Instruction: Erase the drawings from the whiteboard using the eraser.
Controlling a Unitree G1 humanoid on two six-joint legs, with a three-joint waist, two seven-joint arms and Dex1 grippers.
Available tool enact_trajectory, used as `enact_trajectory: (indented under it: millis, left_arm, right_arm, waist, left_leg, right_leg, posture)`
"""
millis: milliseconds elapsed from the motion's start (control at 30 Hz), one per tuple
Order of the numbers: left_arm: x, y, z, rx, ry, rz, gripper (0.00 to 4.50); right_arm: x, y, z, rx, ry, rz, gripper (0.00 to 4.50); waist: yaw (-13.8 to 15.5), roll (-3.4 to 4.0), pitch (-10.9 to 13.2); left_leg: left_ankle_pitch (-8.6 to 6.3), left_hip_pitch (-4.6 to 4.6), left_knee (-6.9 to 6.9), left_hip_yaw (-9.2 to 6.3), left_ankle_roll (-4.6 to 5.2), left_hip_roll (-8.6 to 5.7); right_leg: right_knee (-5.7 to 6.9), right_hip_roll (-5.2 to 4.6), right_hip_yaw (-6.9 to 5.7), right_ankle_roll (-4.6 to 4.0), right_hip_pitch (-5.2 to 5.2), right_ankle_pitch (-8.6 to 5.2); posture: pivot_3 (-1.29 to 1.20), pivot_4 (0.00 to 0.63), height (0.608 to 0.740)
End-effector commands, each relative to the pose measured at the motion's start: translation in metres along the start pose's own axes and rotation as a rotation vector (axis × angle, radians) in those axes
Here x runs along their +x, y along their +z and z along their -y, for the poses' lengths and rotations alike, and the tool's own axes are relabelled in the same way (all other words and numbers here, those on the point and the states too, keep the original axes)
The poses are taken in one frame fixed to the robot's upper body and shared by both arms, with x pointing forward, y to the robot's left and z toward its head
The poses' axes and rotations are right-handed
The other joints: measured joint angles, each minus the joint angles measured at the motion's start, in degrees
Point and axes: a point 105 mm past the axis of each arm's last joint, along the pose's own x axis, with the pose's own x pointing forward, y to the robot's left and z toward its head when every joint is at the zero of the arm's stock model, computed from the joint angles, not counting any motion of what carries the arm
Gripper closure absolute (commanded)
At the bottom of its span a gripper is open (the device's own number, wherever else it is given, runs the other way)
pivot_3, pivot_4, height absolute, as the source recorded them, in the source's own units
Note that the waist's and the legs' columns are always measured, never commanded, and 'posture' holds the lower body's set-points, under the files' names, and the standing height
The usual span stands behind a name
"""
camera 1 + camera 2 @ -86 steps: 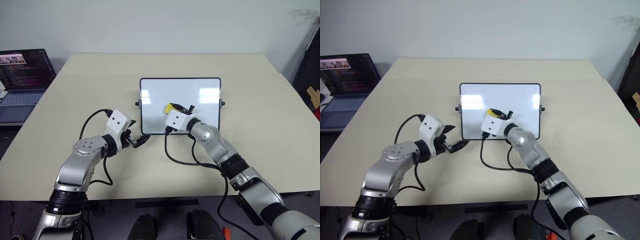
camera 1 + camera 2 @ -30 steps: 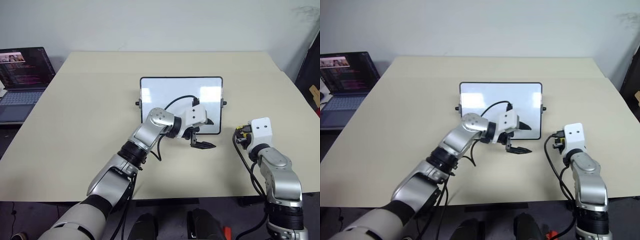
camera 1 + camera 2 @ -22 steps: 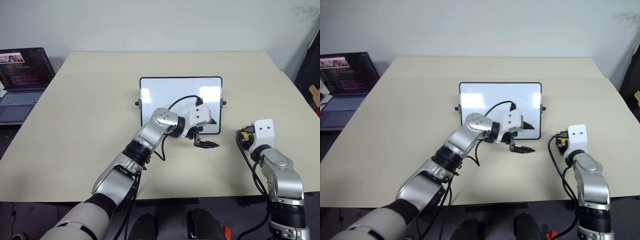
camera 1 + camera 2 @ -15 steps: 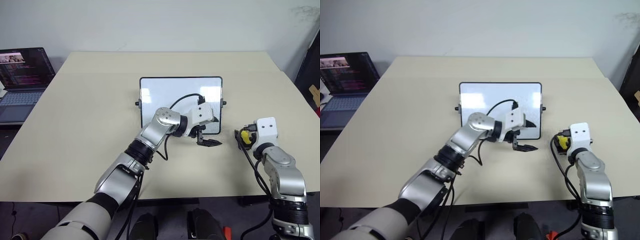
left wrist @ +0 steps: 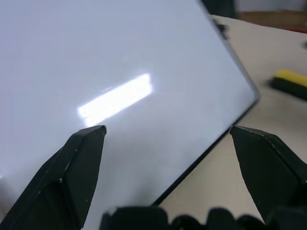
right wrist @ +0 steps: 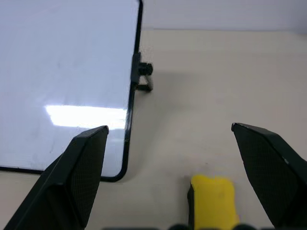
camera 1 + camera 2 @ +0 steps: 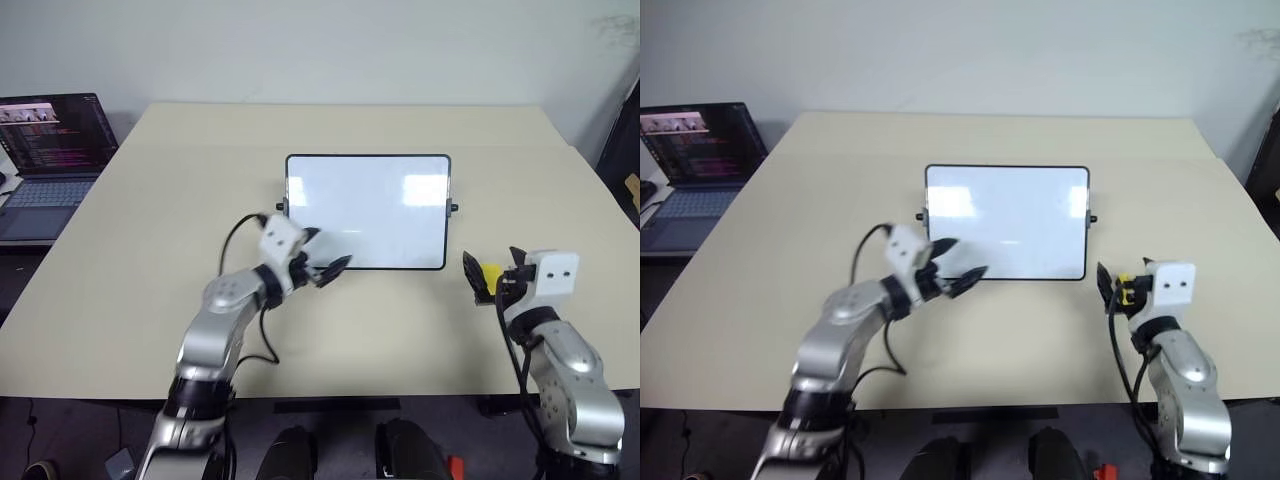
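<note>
The whiteboard [image 7: 366,210] stands at the table's middle, a glossy white face in a thin black frame. The drawings are out of view; the face shows blank white with glare. My left gripper [image 7: 330,252] is open at the board's near left corner, and its fingers [image 5: 72,167] spread wide in front of the board [image 5: 120,72]. The yellow eraser [image 6: 214,200] with its dark underside lies on the table to the right of the board. My right gripper [image 7: 492,270] is open around the eraser [image 7: 491,275], with its fingers [image 6: 81,167] apart on either side.
An open laptop [image 7: 48,150] sits off the table's far left corner. A black knob [image 6: 145,70] sticks out from the board's right side. The beige table [image 7: 150,200] has bare room left and right of the board; its front edge runs just below both arms.
My right gripper has opened and let go of the eraser. My left arm has swung from the board's near right corner to its near left corner.
</note>
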Motion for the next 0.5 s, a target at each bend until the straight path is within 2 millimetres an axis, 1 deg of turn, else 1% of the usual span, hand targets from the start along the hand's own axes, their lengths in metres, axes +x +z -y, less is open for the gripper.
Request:
enact_trajectory:
  millis: [33,133,200,233,367,400,500]
  left_arm:
    - [-0.034,0.007,-0.028,0.014,0.289,0.053,0.00]
    - [-0.060,-0.005,-0.042,0.054,0.453,0.022,0.00]
    - [-0.076,-0.019,-0.045,0.047,0.534,-0.009,0.00]
    - [-0.080,-0.025,-0.044,0.037,0.555,-0.024,0.00]
    - [-0.086,-0.037,-0.039,0.017,0.597,-0.056,0.00]
    - [-0.086,-0.039,-0.037,0.015,0.607,-0.064,0.00]
    - [-0.089,-0.045,-0.034,0.006,0.605,-0.082,0.00]
  right_arm:
    - [-0.015,0.015,0.028,-0.038,-0.104,0.143,0.06]
    - [-0.027,0.004,0.042,-0.075,-0.123,0.149,0.06]
    - [-0.039,-0.013,0.054,-0.029,-0.157,0.102,0.06]
    - [-0.042,-0.020,0.055,-0.019,-0.154,0.077,0.06]
    - [-0.052,-0.037,0.052,-0.007,-0.107,0.016,0.06]
    - [-0.056,-0.039,0.052,0.005,-0.103,0.003,0.06]
    - [-0.070,-0.042,0.043,0.014,-0.065,-0.028,0.06]
  waist:
    - [0.6,-0.02,0.0]
    - [0.9,-0.02,0.0]
    - [0.9,-0.02,0.0]
    - [0.9,-0.02,0.0]
    - [0.8,-0.01,0.0]
    - [0.8,0.00,0.0]
    - [0.8,0.07,-0.1]
  left_leg:
    - [-0.01,0.12,0.00,-0.03,0.01,-0.02]
    - [-0.02,0.65,-0.16,-0.01,0.03,-0.01]
    - [-0.02,0.79,-0.17,0.05,0.03,0.04]
    - [-0.02,0.83,-0.17,0.05,0.03,0.05]
    - [-0.02,0.90,-0.15,0.14,0.05,0.06]
    - [-0.02,0.90,-0.14,0.15,0.06,0.06]
    - [-0.01,0.91,-0.15,0.09,0.06,0.10]
  right_leg:
    - [-0.02,0.00,-0.03,0.01,0.15,0.00]
    - [-0.03,0.04,-0.06,-0.01,0.61,-0.03]
    - [0.00,0.11,-0.09,-0.02,0.70,-0.04]
    - [0.00,0.11,-0.08,-0.02,0.75,-0.04]
    - [-0.04,0.11,-0.07,-0.02,0.83,-0.05]
    - [-0.03,0.11,-0.07,-0.01,0.83,-0.06]
    - [-0.05,0.12,-0.07,0.03,0.89,-0.13]
  posture:
    - [0.00,0.150,0.740]
    - [0.00,0.150,0.740]
    - [0.00,0.150,0.740]
    - [0.00,0.150,0.740]
    - [0.00,0.150,0.740]
    - [0.00,0.150,0.740]
    - [0.00,0.150,0.740]
